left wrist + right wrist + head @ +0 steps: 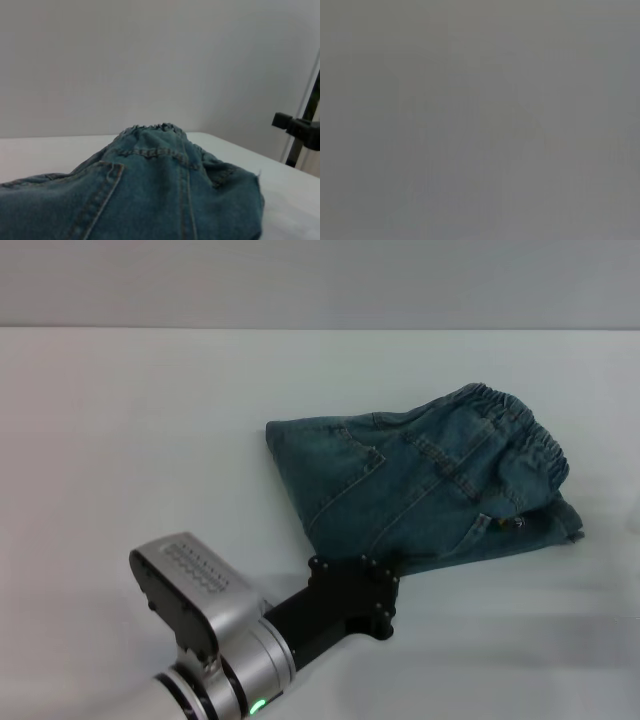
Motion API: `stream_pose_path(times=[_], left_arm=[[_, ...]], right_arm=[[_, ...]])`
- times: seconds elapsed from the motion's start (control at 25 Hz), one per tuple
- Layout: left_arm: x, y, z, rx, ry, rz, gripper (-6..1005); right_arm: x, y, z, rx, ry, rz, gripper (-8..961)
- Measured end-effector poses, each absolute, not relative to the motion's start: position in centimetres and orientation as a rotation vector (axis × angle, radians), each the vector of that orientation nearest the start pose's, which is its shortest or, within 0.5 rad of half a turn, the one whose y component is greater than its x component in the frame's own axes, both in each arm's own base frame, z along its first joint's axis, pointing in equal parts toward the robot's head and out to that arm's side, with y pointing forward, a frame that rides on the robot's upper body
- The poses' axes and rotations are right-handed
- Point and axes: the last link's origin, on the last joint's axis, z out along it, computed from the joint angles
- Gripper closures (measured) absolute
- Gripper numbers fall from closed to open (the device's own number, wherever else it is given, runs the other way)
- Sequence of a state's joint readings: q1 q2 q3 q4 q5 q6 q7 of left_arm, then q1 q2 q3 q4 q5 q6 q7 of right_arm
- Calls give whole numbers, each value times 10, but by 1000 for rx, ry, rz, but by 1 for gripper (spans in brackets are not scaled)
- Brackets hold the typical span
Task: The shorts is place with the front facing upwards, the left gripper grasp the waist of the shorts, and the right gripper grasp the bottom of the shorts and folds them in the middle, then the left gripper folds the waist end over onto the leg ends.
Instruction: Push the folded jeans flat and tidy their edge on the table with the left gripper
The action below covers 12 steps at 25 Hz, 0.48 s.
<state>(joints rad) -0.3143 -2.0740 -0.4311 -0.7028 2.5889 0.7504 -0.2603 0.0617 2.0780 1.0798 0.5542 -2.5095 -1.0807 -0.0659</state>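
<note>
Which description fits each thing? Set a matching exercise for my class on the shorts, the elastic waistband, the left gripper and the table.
Things:
1. shorts
2. elastic waistband
3. left gripper
4. table

Descriptions:
A. pale and flat, under everything
B. black, at the near edge of the denim
C. gathered and ruffled, on the robot's right
D. blue-green denim, folded in a bundle

Pairs: 1-D, 2-C, 3-B, 4-A

My head camera looks down on the shorts [430, 480]; my left wrist camera shares them, low and close; my right shows blank grey.
</note>
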Motion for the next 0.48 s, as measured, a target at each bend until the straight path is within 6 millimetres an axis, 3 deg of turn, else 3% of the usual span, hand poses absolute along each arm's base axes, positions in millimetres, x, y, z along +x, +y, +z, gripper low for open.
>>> stream_pose_path(times=[0.48], left_arm=[[-224, 279, -158, -2356, -714, -726, 997]], right_arm=[[343, 257, -9, -1432, 583, 634, 955]])
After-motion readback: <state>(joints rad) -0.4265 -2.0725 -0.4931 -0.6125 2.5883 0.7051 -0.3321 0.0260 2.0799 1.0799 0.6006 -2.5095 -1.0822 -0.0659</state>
